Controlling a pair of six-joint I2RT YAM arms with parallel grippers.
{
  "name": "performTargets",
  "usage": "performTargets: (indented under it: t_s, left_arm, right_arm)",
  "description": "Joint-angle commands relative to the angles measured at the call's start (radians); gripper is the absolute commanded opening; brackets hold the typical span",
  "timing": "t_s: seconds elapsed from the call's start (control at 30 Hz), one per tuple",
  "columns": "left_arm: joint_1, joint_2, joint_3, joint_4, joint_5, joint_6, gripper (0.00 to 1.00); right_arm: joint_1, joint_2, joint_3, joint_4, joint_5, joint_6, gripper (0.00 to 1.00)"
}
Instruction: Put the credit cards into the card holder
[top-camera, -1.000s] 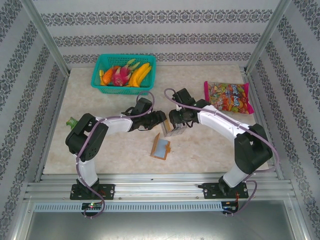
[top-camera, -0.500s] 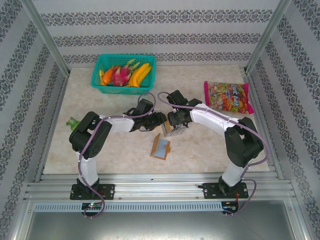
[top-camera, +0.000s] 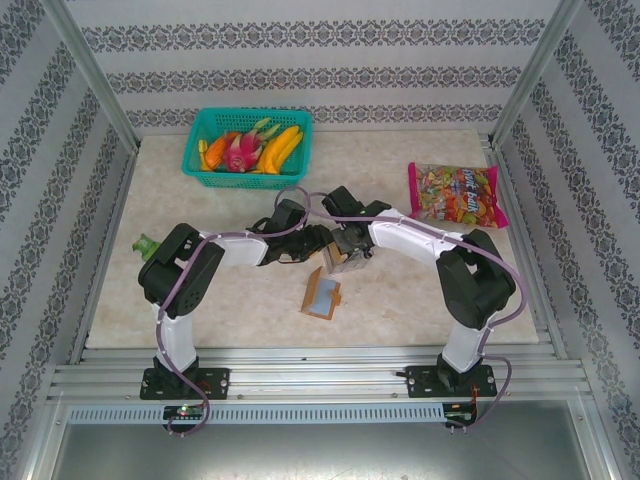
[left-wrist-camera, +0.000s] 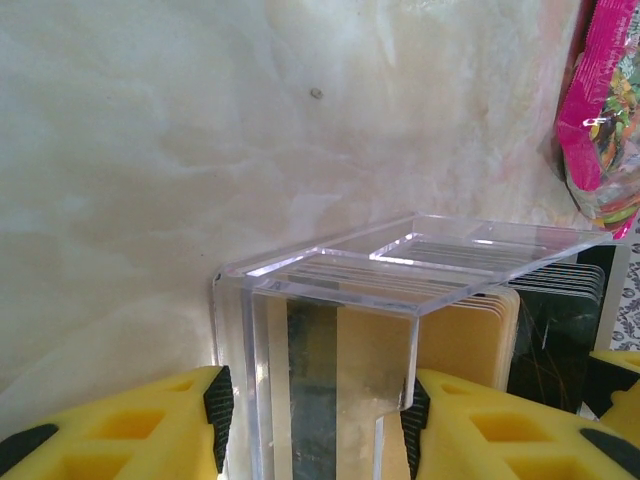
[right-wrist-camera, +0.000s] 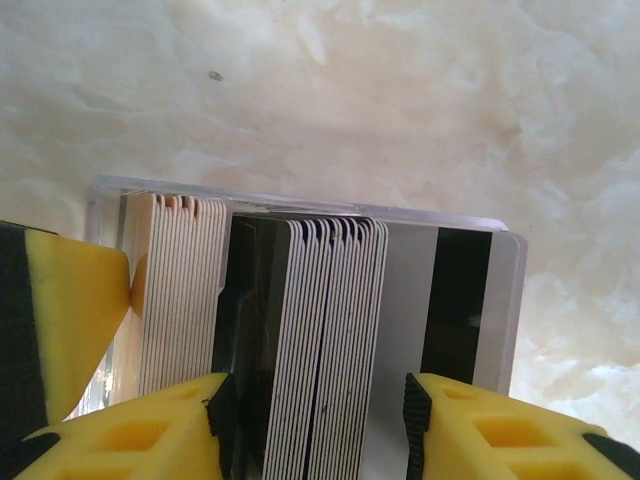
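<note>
A clear plastic box (top-camera: 346, 258) stands mid-table, packed with upright credit cards (right-wrist-camera: 330, 330) in white and dark bundles. My left gripper (left-wrist-camera: 315, 420) is shut on the box (left-wrist-camera: 400, 260), with both black pads against its side walls. From the other side, my right gripper (right-wrist-camera: 312, 420) is open and straddles a white bundle of cards, with a gap at the right pad. In the top view the two grippers, left (top-camera: 325, 244) and right (top-camera: 350, 248), meet at the box. The card holder (top-camera: 322, 294), orange-brown, lies just in front of them.
A teal basket (top-camera: 247, 147) of fruit sits at the back left. A pink candy bag (top-camera: 455, 194) lies at the right. A small green object (top-camera: 146, 243) sits by the left edge. Metal posts frame the table.
The right arm's elbow and forearm have swung left toward the box. The left jaws have narrowed onto the box walls. Box and card holder stay put.
</note>
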Motion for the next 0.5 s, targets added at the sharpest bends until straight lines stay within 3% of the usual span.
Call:
performTargets:
  t_s: [0.0,0.47]
  left_arm:
    - [-0.001,0.019,-0.025,-0.021,-0.013,-0.013,0.50]
    - [-0.001,0.015,-0.024,-0.029,-0.012,-0.011,0.49]
  right_arm:
    - [0.016,-0.002,0.022,-0.035,0.098,-0.023,0.48]
    - [0.037,-0.028,0.024,-0.050,0.150,-0.029,0.42]
